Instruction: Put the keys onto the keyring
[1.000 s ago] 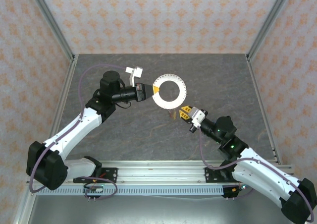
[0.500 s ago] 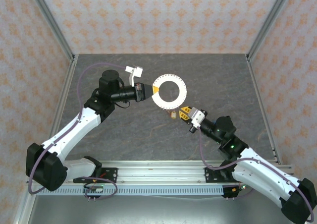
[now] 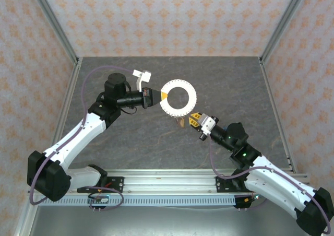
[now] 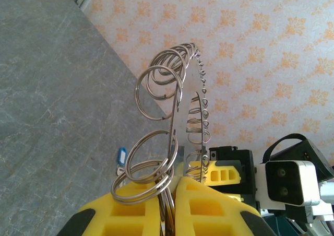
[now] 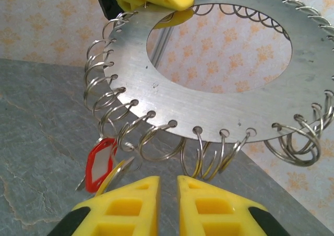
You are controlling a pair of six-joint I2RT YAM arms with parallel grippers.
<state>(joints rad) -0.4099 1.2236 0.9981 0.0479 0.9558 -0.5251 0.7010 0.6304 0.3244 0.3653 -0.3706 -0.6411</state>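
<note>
Up over the table (image 3: 130, 137), with our left gripper (image 4: 175, 194) clamped on the keyring (image 5: 219, 105), we'd hold steady and let the red key (image 5: 100, 164) hang just under the rim from its loop (image 5: 156, 142), the right gripper not holding it.

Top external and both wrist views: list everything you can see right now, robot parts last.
keyring: one, silver-grey disc with small wire rings round its rim, held above the table centre
red key: one, red head, below the keyring's rim, beside the right fingers
blue key: one, blue head, low beneath the keyring
table: one, dark grey
walls: orange-patterned, around the table
left gripper: one, yellow fingers shut on the keyring's edge
right gripper: one, yellow fingers nearly together, nothing seen between them
</note>
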